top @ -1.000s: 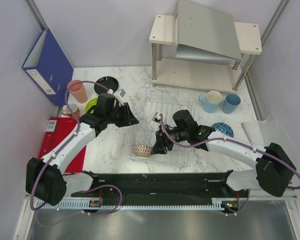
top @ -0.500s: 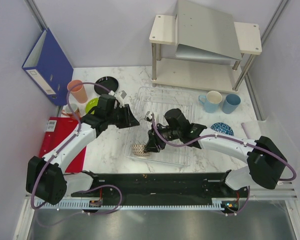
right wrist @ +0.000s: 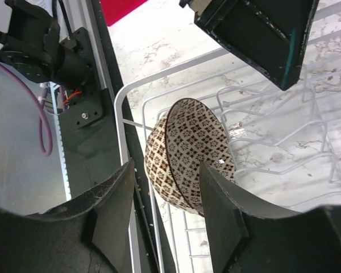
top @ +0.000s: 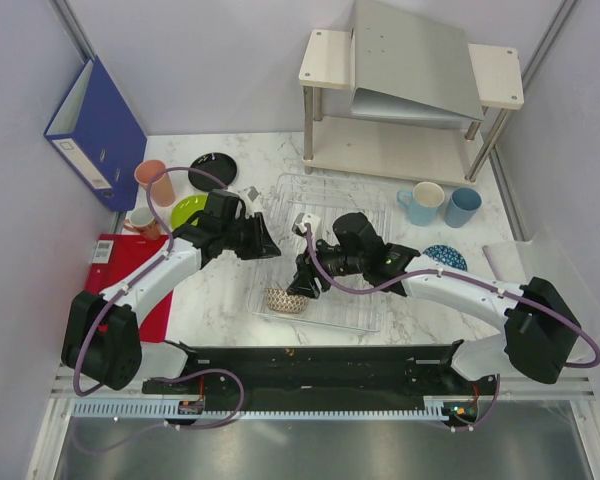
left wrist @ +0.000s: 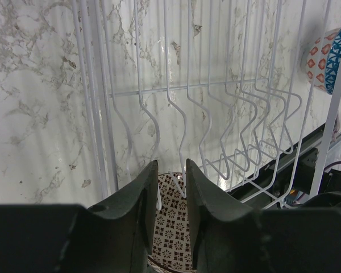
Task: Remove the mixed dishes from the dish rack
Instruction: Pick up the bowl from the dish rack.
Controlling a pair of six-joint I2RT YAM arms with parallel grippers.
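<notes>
The dish rack (top: 352, 203) holds one dish, a brown-white patterned bowl (top: 283, 299) standing on edge in its near-left corner. My right gripper (top: 305, 281) is open just over that bowl. In the right wrist view its fingers (right wrist: 111, 210) flank the bowl (right wrist: 187, 145) without gripping it. My left gripper (top: 268, 245) hovers over the rack's left edge, empty. In the left wrist view its fingers (left wrist: 139, 216) stand a narrow gap apart above the wire prongs (left wrist: 176, 91), with the bowl (left wrist: 173, 227) below. The red-white bowl (top: 445, 258) lies on the table right of the rack.
Left of the rack stand a salmon cup (top: 150, 177), a salmon mug (top: 140, 220), a black plate (top: 212, 165) and a lime plate (top: 188, 210). Two light-blue cups (top: 423, 203) (top: 463, 206) stand at the right. A beige shelf (top: 410, 90), a blue binder (top: 95, 130) and a red book (top: 115, 285) border the area.
My right gripper has shifted slightly toward the rack's far side. My left arm has moved slightly down toward the rack.
</notes>
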